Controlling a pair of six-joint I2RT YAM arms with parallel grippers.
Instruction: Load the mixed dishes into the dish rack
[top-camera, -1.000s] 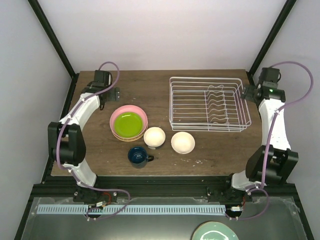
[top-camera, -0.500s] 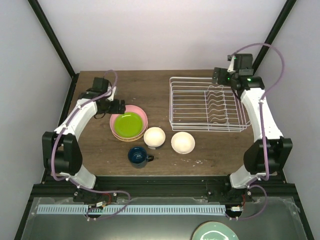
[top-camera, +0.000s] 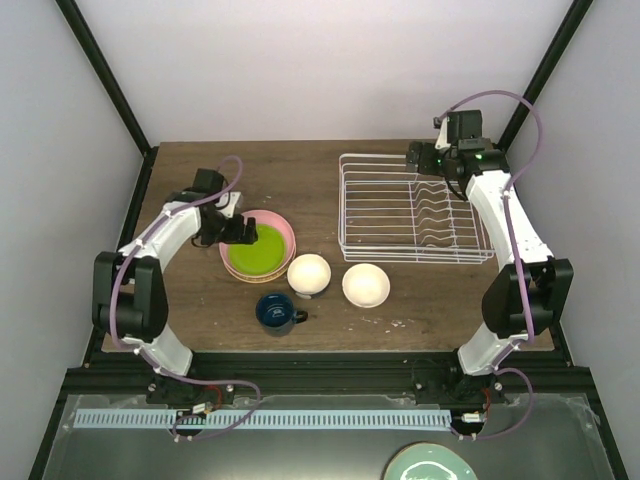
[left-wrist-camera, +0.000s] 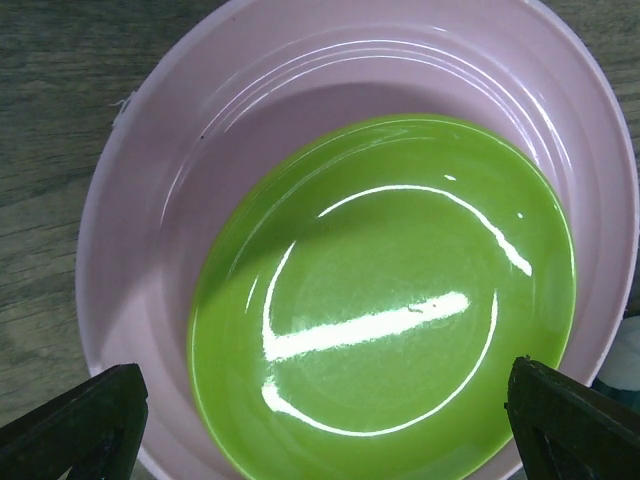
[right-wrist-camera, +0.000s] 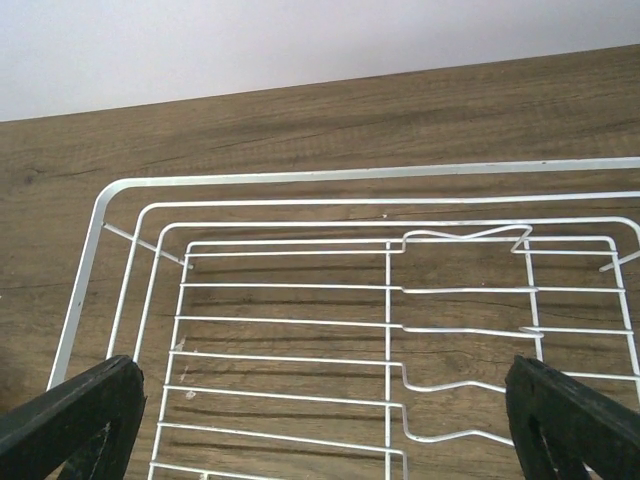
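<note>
Plates are stacked at the left of the worktop (top-camera: 190, 295), with the lime green plate (top-camera: 258, 250) laid inside the pink plate (top-camera: 286, 232). The left gripper (top-camera: 237, 228) is held close over the left side of this stack. It is opened wide and nothing is held in it. In the left wrist view both plates are seen between its two dark fingertips (left-wrist-camera: 80, 420). The dark blue mug (top-camera: 277, 311) is set just in front of the stack, with its handle turned to the right. Two cream bowls (top-camera: 309, 274) (top-camera: 366, 285) are placed side by side to the right of the plates. The white dish rack (top-camera: 390, 210) is found at the far right of the worktop, and all the dishes are outside it. The right gripper (top-camera: 415, 158) is held over the far edge of the rack, opened wide, with nothing gripped.
</note>
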